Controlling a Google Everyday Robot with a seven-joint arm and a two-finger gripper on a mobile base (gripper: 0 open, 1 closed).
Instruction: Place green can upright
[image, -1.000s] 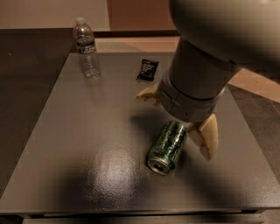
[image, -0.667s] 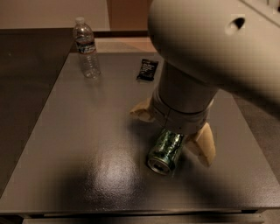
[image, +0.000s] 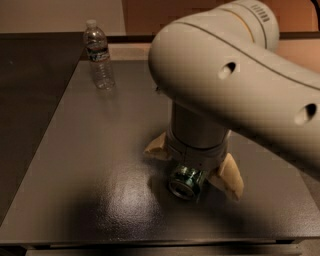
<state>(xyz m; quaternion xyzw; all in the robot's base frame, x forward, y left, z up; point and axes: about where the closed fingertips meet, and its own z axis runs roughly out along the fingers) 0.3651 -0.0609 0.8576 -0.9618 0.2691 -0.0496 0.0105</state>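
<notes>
The green can (image: 184, 182) lies on its side on the dark grey table (image: 90, 165), right of centre and near the front, with one silver end facing the camera. My gripper (image: 192, 171) comes down from above, right over the can. It is open, with one tan finger (image: 157, 148) to the can's left and the other (image: 230, 179) to its right, so the can lies between them. The wrist and the big white arm (image: 225, 85) hide most of the can's body.
A clear plastic water bottle (image: 98, 55) stands upright at the table's far left corner. The table's front edge runs close below the can. Its left edge drops to a dark floor. The arm covers the far right of the table.
The arm has swung down and in over the can and fills more of the view. It now hides most of the can and the small black packet behind it. The can has not moved.
</notes>
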